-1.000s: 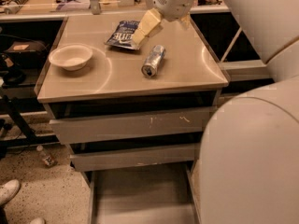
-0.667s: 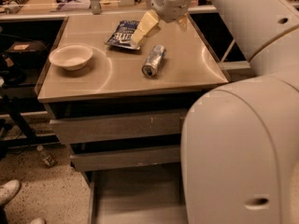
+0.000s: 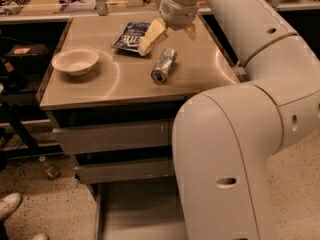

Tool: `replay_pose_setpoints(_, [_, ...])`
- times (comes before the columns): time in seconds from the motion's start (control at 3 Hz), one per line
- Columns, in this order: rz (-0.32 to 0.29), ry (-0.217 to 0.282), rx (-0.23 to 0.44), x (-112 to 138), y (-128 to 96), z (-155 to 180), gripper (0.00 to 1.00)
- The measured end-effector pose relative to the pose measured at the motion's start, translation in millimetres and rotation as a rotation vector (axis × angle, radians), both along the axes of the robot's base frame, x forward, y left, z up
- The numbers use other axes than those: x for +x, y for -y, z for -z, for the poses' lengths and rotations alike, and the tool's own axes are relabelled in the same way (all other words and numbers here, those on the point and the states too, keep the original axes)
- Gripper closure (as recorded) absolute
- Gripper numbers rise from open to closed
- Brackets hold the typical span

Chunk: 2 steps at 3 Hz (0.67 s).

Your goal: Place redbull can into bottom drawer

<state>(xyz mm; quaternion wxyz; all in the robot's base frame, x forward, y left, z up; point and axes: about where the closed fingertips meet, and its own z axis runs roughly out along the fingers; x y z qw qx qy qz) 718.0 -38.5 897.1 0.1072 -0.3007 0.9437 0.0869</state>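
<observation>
The redbull can (image 3: 164, 65) lies on its side on the tan counter top (image 3: 125, 81), its round top facing the front. My gripper (image 3: 168, 41) hangs just above and behind the can, open and empty, with one cream finger (image 3: 151, 37) over the chip bag's edge. The bottom drawer (image 3: 132, 209) is pulled out below the two shut upper drawers. Its grey floor shows, and its right part is hidden behind my arm.
A white bowl (image 3: 76, 60) sits at the counter's left. A dark blue chip bag (image 3: 130, 35) lies at the back, left of the gripper. My bulky white arm (image 3: 235, 149) fills the right side. Shoes (image 3: 10, 204) and a small bottle (image 3: 49, 168) are on the floor at left.
The large arm segment has swung left and now covers more of the drawers' right side. The gripper stays open over the can, which has not moved.
</observation>
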Motion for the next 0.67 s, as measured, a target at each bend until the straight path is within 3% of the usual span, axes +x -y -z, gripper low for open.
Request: replay_pose_setpoints(0.67, [-0.001, -0.037, 0.010, 14, -16, 25, 0.00])
